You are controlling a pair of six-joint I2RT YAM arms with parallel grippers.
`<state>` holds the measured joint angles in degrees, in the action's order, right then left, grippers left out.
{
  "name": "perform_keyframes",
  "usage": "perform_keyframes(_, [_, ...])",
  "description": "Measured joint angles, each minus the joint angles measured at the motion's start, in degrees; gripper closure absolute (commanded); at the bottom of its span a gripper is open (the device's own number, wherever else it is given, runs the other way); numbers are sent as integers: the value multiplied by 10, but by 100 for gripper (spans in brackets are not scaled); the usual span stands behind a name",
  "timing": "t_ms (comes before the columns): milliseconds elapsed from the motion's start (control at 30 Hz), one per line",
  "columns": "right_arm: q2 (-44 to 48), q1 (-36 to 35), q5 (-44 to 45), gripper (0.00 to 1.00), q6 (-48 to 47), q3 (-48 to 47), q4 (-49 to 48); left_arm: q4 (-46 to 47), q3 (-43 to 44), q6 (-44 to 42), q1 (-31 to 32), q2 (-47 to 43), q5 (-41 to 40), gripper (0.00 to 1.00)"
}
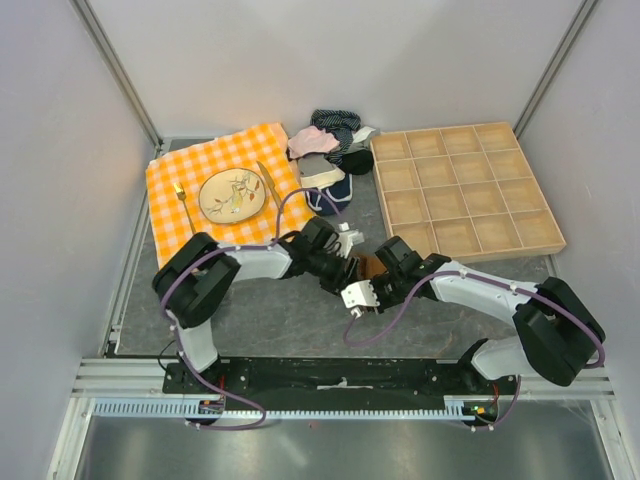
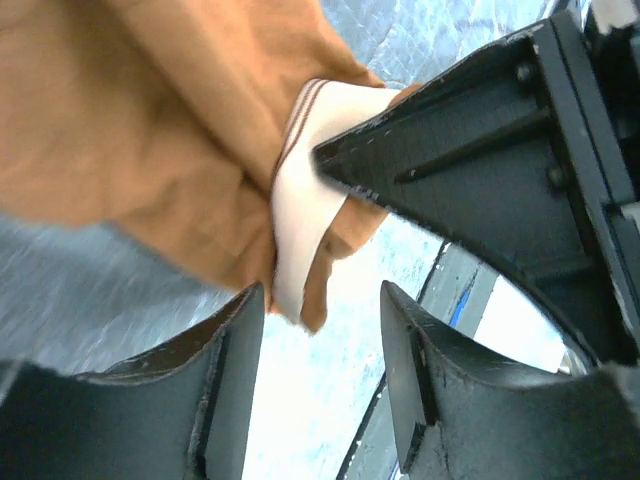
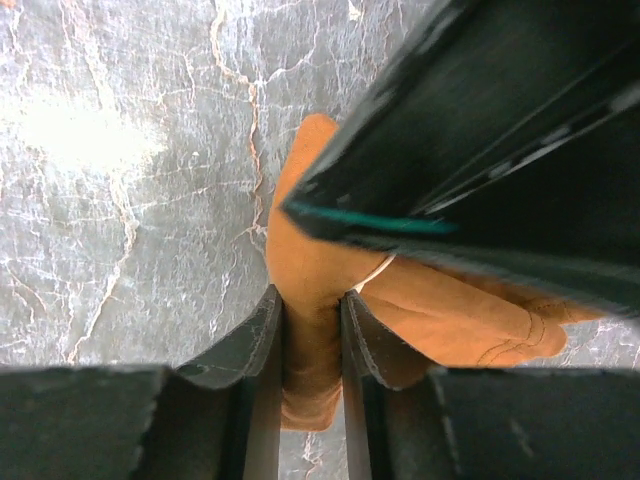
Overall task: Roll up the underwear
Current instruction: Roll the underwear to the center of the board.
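We pinch the rust-brown underwear (image 3: 320, 250) in our right end effector (image 3: 312, 305). Our left end effector (image 2: 322, 300) stands open beside it.

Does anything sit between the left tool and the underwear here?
Nothing visible does: the underwear has its waistband right at the open jaws of the left tool. The right tool, pinching the fabric, crowds in alongside.

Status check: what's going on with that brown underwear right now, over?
Left end effector open, by underwear. Right end effector shut on it. Clothes pile, tray stand apart.
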<state>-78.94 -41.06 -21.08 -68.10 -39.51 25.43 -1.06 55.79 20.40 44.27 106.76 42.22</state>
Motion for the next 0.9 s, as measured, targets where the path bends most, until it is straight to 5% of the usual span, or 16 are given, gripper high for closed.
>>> perform_keyframes(267, [0, 0, -1, 80, 4, 0, 2, 52, -73, 28, -65, -112, -77, 36])
perform_keyframes(667, [0, 0, -3, 81, 9, -2, 4, 68, 2, 36, -65, -12, -95, 32])
perform_keyframes(767, [-1, 0, -8, 81, 12, -5, 12, 63, 21, 36, -62, 8, -106, 50])
perform_keyframes(800, [-2, 0, -11, 81, 14, -7, 16, 62, 27, 36, -60, 15, -108, 64])
perform_keyframes(867, [-5, 4, -18, 82, 16, -11, 24, 58, 30, 36, -59, 24, -118, 71])
perform_keyframes(900, [-8, 8, -25, 82, 18, -15, 31, 54, 30, 34, -58, 28, -122, 84])
